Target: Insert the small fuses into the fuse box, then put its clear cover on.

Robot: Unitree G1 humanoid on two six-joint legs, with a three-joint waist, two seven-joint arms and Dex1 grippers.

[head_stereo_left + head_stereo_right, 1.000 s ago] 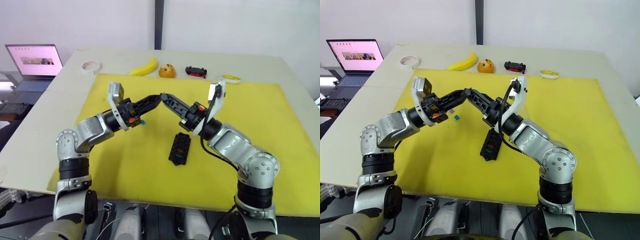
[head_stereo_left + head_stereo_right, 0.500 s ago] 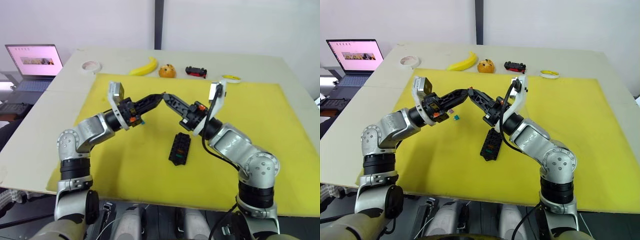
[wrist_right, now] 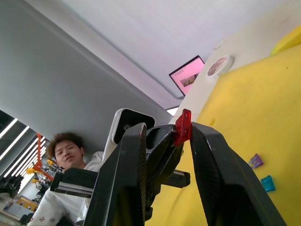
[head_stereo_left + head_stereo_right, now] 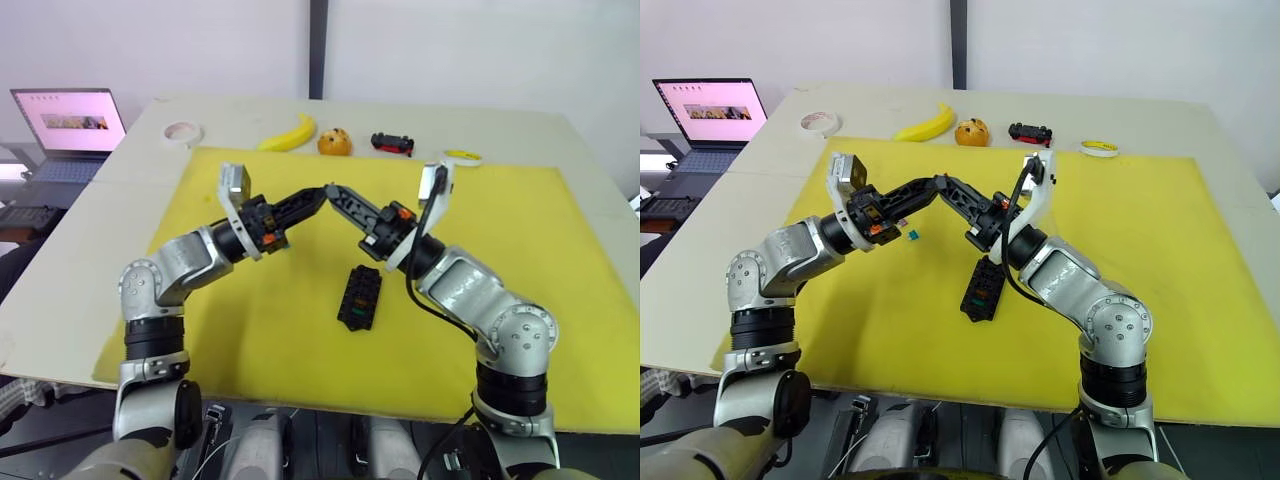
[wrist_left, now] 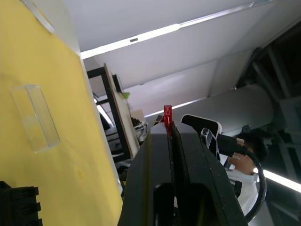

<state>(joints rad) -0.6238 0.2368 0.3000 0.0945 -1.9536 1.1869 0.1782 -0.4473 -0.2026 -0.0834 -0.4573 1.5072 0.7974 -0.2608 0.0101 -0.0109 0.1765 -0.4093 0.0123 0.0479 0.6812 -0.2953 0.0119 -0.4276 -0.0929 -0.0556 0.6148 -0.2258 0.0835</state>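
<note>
Left eye view: both arms meet above the yellow mat (image 4: 520,230) on the desk (image 4: 90,250). Left claw (image 4: 322,196) and right claw (image 4: 331,192) are tip to tip in mid-air; from here I cannot tell what sits between them. Fuse box (image 4: 360,297) lies flat on the mat, below and nearer than the claws, touched by neither.

Right eye view: same geometry. One teal fuse (image 4: 911,235) lies loose on the mat just beside the left arm, well apart from the fuse box.

Left wrist view: left claw is clamped on a red fuse (image 5: 167,115), gripped low so the top stands proud of the tips. Clear cover (image 5: 35,117) lies on the mat beyond, untouched; the head views barely register it.

Right wrist view: right claw's fingers stand apart, bracketing the red fuse from either side; contact cannot be confirmed. A purple fuse (image 3: 255,161) lies on the mat beside the teal one. A person sits in the background.

Judgement: the fuse is very light, rigid, smooth plastic, likely to slip or twist. Best held across the flat faces, high on the body, leaving the insertion end free.
</note>
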